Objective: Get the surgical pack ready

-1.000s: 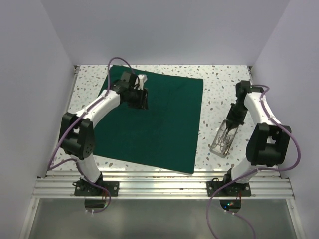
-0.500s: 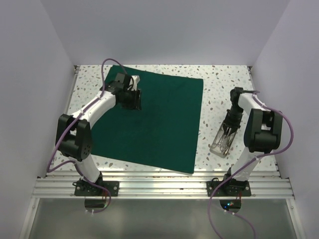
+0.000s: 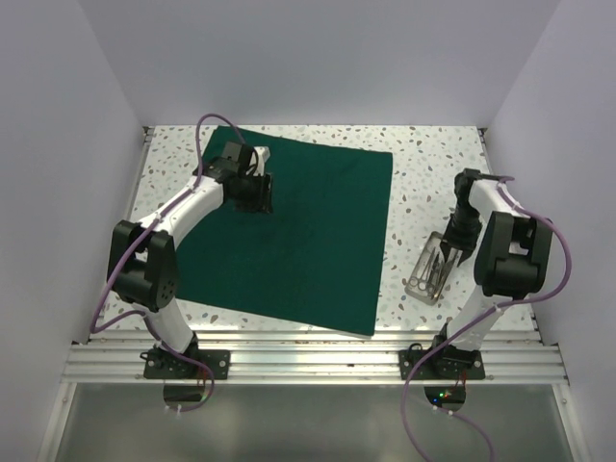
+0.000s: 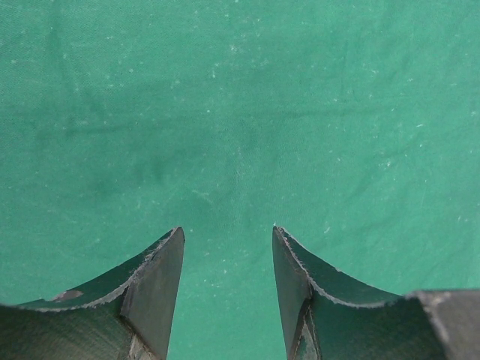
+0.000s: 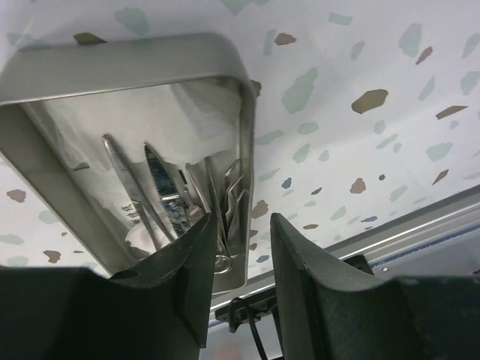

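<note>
The dark green drape (image 3: pixel 298 236) lies spread flat over the left and middle of the table. My left gripper (image 3: pixel 260 195) hovers over its far left part, open, with only green cloth (image 4: pixel 240 112) between the fingers (image 4: pixel 161 270). The small shiny metal tray (image 3: pixel 416 286) sits on the speckled table right of the drape. Inside the tray (image 5: pixel 112 71) are steel instruments (image 5: pixel 131 176) and white gauze or a sachet (image 5: pixel 150 120). My right gripper (image 3: pixel 449 252) stands at the tray's far end, open (image 5: pixel 244 219), its jaws either side of the tray's wall.
White walls close in the table on the left, back and right. An aluminium rail (image 3: pixel 318 351) with both arm bases runs along the near edge. A strip of bare speckled table (image 3: pixel 409 183) separates the drape from the tray.
My right gripper has come down over the tray's wall, and the tray still lies flat on the table. The left arm drew back a little toward the drape's far left corner.
</note>
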Motion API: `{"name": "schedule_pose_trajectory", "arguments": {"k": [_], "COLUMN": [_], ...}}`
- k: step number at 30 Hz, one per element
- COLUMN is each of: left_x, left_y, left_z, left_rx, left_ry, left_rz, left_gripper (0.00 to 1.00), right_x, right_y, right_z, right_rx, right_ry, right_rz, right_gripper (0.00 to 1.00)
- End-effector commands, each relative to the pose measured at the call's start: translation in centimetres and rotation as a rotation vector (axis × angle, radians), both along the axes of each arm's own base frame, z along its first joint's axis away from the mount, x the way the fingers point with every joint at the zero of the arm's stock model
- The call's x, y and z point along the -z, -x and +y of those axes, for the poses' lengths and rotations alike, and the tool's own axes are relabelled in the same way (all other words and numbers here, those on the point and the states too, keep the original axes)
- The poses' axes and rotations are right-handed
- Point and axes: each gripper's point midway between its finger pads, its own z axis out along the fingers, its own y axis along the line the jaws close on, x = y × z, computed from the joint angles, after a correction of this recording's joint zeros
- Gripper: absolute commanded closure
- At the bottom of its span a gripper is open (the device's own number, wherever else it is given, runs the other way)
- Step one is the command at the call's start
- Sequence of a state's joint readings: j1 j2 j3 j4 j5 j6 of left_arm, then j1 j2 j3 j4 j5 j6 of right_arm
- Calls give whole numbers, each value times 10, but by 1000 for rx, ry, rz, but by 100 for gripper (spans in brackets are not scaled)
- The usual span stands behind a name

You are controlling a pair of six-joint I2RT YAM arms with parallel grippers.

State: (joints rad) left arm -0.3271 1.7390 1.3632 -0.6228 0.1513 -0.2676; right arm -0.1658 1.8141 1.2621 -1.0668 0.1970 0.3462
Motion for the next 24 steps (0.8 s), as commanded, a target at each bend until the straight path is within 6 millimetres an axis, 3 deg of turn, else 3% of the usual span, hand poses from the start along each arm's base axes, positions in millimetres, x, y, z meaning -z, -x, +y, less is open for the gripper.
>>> {"name": "schedule_pose_trajectory", "arguments": {"k": [1,7,10,12,15,20,22,24], "left_x": [-8,-10,-11,-12,-15,-20,-21,-23], "left_y": [-2,-6,-7,-8,-10,-12,-12,-12], "left_z": [8,13,18,23,29,38,38,41], "left_rx": [-12,-31,-46,-60,-75,-93,-93,-100], "left_ry": [-10,-35,-46,-57,-77,-91,-94,-99], "left_rz": [-29,-37,-42,-47,-60,-66,-70,-75], "left_gripper": [46,46,46,46,47,47,47,47], "right_x": [-20,3,15,19,29,32,29,21], "right_y": [-6,-16,-18,-20,-13,-10,-10,-14], "right_z": [-16,-13,-9,-7,-2,-1,-1,0], "right_rx": [6,27,40,54,62,64,67,69], "right_ry": [61,4,-22,-34,-53,-54,-60,-67], "right_rz": [-43,-37,-28,-36,-19,-14,-14,-22], "right_gripper": [62,64,71,82,86,94,100,100]}}
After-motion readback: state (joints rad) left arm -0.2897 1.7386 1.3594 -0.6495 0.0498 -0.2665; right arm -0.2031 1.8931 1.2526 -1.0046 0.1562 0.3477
